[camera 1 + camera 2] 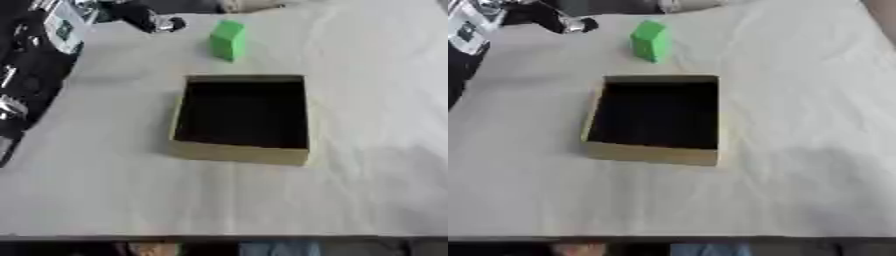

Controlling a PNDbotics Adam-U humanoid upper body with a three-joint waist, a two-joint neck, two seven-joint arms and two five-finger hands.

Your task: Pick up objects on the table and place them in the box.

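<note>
Green block (pixel 227 40) stands upright at upper centre, beyond the box (pixel 241 152); I can't tell my left robot hand's (pixel 144 17) state.

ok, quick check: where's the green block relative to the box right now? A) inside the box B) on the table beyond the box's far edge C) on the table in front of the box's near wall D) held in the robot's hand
B: the green block stands on the table just past the far edge of the box, apart from it, and the box interior looks dark and empty.
</note>
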